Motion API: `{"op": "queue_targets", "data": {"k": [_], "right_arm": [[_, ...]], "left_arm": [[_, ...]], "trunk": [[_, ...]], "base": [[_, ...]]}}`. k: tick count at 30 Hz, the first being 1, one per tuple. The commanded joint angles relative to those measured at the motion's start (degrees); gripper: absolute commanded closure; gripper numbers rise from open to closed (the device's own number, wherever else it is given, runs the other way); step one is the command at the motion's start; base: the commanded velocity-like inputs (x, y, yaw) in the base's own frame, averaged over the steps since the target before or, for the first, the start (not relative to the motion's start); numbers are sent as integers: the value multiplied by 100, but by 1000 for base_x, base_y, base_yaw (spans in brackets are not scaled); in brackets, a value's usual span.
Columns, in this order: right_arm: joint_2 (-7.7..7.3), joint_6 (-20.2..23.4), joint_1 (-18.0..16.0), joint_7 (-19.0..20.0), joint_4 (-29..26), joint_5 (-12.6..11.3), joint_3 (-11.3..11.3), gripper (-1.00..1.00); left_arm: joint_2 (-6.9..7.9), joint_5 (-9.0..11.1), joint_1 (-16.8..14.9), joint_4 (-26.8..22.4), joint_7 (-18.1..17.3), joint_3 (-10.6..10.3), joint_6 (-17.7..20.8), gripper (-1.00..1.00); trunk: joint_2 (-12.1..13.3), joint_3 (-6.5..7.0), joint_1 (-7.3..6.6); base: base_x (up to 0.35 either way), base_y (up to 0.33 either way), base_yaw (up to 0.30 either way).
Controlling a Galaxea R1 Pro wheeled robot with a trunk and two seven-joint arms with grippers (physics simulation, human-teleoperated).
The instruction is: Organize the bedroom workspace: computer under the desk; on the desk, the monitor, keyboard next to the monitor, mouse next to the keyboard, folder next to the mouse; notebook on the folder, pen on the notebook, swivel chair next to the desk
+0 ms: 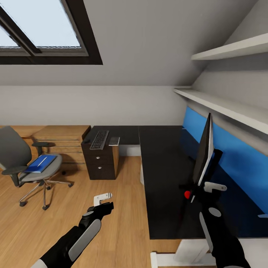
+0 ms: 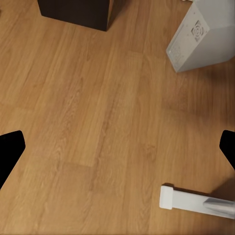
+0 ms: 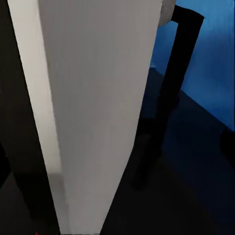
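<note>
I see a black desk point(image 1: 163, 175), black monitor point(image 1: 203, 150) with red dot point(image 1: 187, 194); bright blue folder point(image 1: 40, 163) on grey chair point(image 1: 22, 163) at nine o'clock; pale wood-grain floor point(image 2: 98, 127).

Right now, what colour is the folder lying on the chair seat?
Bright blue; the folder on the chair shows best in the head view.

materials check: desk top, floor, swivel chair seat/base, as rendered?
Desk top: glossy black, flat and grainless, likely laminate or painted board.
Floor: light wood planks, with visible grain and plank seams, satin finish.
Swivel chair: grey seat and back look like fabric upholstery; armrests black, probably plastic; the five-star base is shiny, chrome-like metal.
It's a simulator render, so these are looks only.
</note>
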Motion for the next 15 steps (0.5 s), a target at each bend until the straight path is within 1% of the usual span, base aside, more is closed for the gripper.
{"op": "queue_targets", "data": {"k": [1,2,6,11,15], "right_arm": [[5,47,-4,-24,-10,59,-29,-100],[2,49,-5,-55,-10,60,-87,-100],[-1,49,-4,-80,-10,58,-118,-100],[-4,48,-4,-206,-10,49,-129,-100],[-9,48,-5,-220,-10,38,-128,-100]], "left_arm": [[6,29,-8,-10,44,-18,11,-100],[6,31,-9,-10,45,-21,12,-100],[5,30,-9,-10,44,-25,12,-100],[5,31,-10,-10,46,-27,12,-100],[5,33,-8,-10,46,-25,12,-100]], "trunk": [[-14,-13,4],[-14,-13,4],[-14,-13,4],[-14,-13,4],[-14,-13,4]], "base": [[10,0,0],[4,0,0],[2,0,0],[-1,-8,0],[-77,-128,0]]}}
